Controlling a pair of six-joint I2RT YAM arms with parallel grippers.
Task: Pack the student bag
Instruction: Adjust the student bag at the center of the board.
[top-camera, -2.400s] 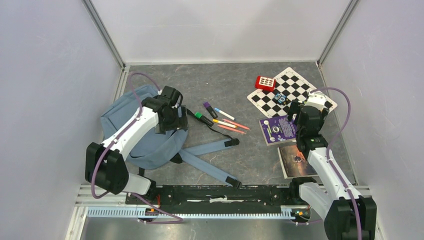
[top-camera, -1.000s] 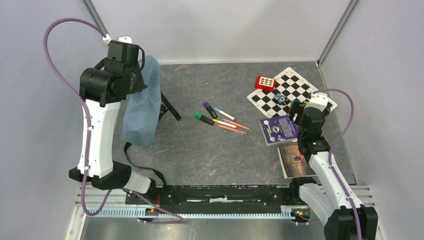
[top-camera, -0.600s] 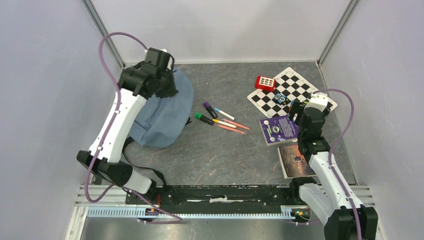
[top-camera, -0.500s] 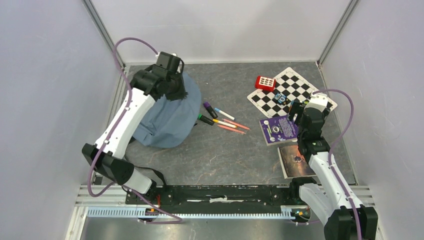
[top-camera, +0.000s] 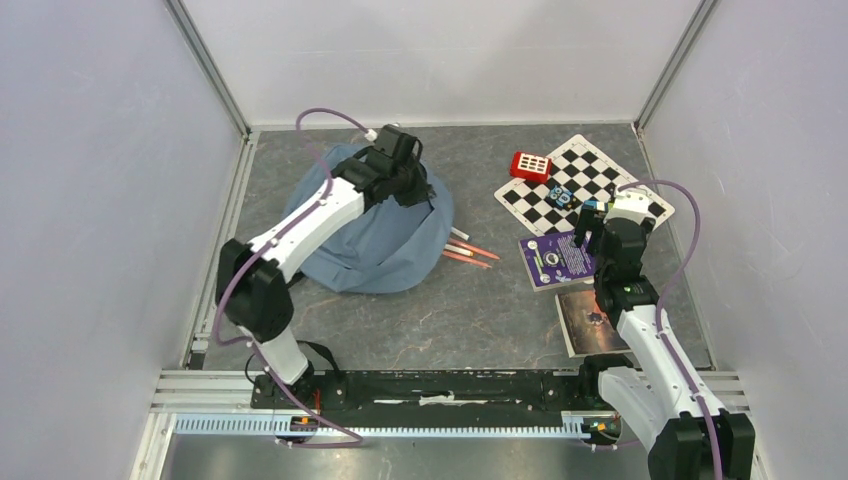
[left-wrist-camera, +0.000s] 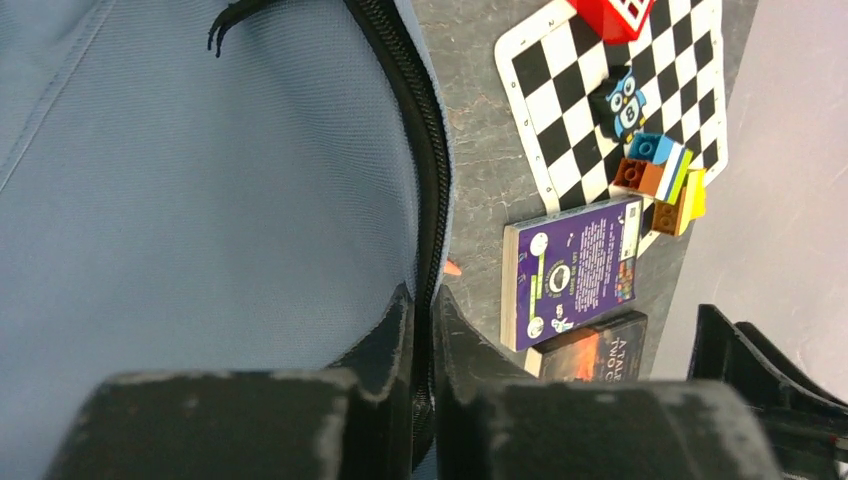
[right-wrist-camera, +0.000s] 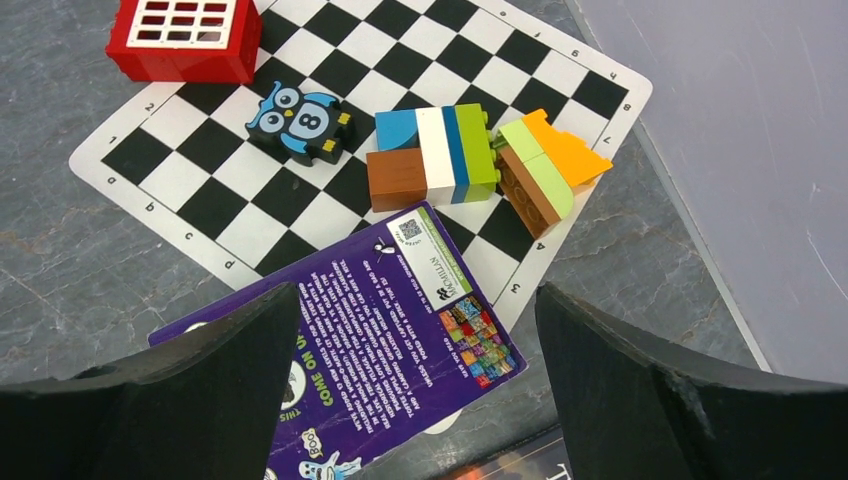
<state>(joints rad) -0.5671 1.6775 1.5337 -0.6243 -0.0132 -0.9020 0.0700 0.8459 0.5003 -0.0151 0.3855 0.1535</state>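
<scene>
The backpack (top-camera: 370, 250) lay slumped on the left-centre of the grey, marbled table (top-camera: 480, 320). It was a soft blue-grey mound of woven cloth, and its right edge covered the ends of a few orange pens (top-camera: 470, 250). A black toothed zipper (left-wrist-camera: 415, 150) curved along its rim. The left gripper (left-wrist-camera: 423, 300) had its black fingers pressed together, clamped on that zippered edge of the backpack. The right gripper (right-wrist-camera: 415, 300) hung with its fingers spread wide, holding nothing, above a glossy purple book (right-wrist-camera: 400, 340) that lay just beside a darker book (top-camera: 595, 320). Beyond was a flat black-and-white chequered mat (right-wrist-camera: 330, 60) carrying a boxy red block (right-wrist-camera: 185, 40), a blue owl-shaped piece (right-wrist-camera: 300, 122) and striped plastic bricks (right-wrist-camera: 440, 155).
</scene>
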